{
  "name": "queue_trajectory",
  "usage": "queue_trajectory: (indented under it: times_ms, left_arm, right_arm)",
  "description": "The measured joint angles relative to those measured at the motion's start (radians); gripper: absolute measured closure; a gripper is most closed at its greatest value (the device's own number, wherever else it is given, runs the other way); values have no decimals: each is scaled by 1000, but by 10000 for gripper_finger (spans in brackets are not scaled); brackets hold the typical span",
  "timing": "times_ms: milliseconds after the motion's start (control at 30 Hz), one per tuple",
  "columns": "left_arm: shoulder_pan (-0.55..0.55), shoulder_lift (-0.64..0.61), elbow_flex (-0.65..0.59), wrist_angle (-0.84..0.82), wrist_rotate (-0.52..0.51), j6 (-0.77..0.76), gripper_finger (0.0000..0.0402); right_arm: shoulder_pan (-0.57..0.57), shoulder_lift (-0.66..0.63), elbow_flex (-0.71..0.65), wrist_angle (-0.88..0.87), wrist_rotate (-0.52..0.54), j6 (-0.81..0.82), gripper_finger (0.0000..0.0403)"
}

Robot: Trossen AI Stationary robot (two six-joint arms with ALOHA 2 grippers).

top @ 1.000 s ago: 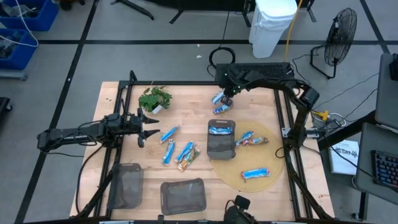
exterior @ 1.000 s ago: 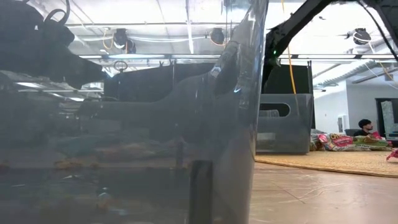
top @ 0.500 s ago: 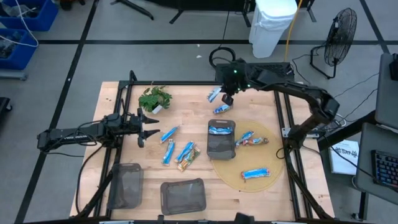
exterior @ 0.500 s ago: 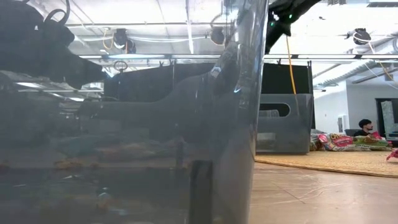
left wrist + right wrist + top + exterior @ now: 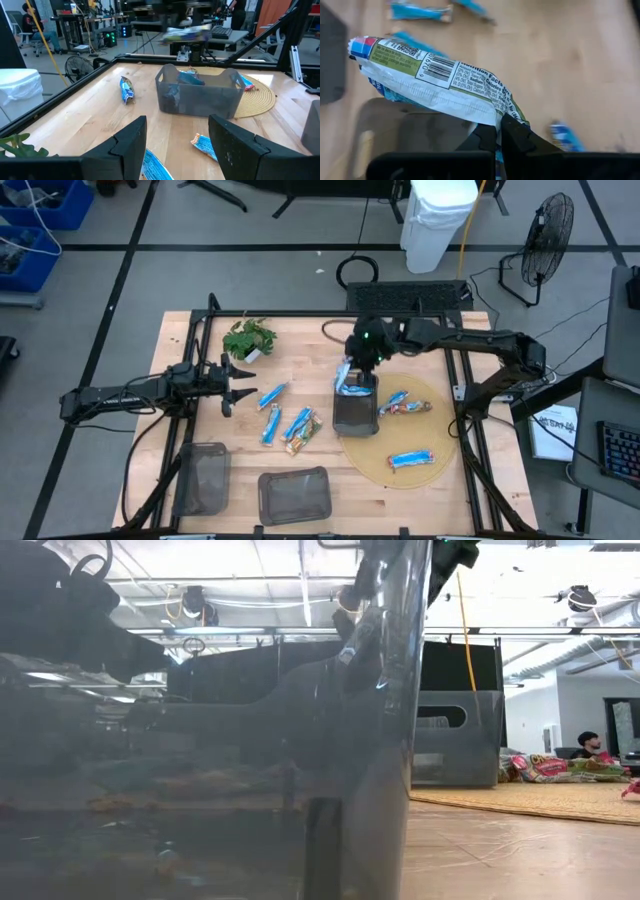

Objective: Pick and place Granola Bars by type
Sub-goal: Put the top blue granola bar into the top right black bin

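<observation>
My right gripper is shut on a blue-and-white granola bar and hangs over the far end of a grey tray. That tray holds another blue bar. The left wrist view shows the held bar blurred above the tray. More bars lie flat on the wood, and three lie on a round woven mat. One blue bar lies beside the tray's far side. At the table's left my left gripper stands open and level, touching nothing. My right gripper pinches the bar by one end of its wrapper between its two fingers. The fingers slant down from the table's far side. The bar sticks out beyond the fingertips with its printed back showing. It is lifted clear, above the tray.
Two more dark trays sit near the front edge, one of them filling most of the low view. A green plant sprig lies at the far left. A black frame runs around the table.
My right gripper has risen from the table's far edge with the blue bar and swung toward the near edge, over the tray, tipping more steeply down. The bar is lifted clear; a second blue bar stayed on the wood.
</observation>
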Motion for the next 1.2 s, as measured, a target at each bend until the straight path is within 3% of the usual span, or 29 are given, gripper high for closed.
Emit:
queue_trajectory:
  times_ms: [200,433,700,1200]
  left_arm:
    - [0,0,0,0,0,0,185]
    - [0,0,0,0,0,0,186]
    - [0,0,0,0,0,0,185]
    - [0,0,0,0,0,0,185]
  right_arm:
    - [114,-1,-48,-3,0,64,402]
    - [193,0,-217,99,-8,61,402]
    - [207,0,-324,233,-52,164,402]
    - [204,-1,-365,371,-52,99,402]
